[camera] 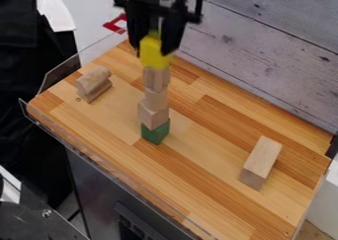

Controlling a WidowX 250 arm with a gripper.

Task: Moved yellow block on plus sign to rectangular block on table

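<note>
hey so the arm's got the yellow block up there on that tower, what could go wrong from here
The gripper has the yellow block right at the top of a tall, unevenly stacked tower, so a sideways move before it lifts clear could topple the wooden blocks and the green block under them. Later, the rectangular block has a narrow top, so an off-center release might let the yellow one tip off.

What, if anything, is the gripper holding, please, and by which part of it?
The gripper holds the yellow block, its fingers on two opposite sides of the block's upper part.
</note>
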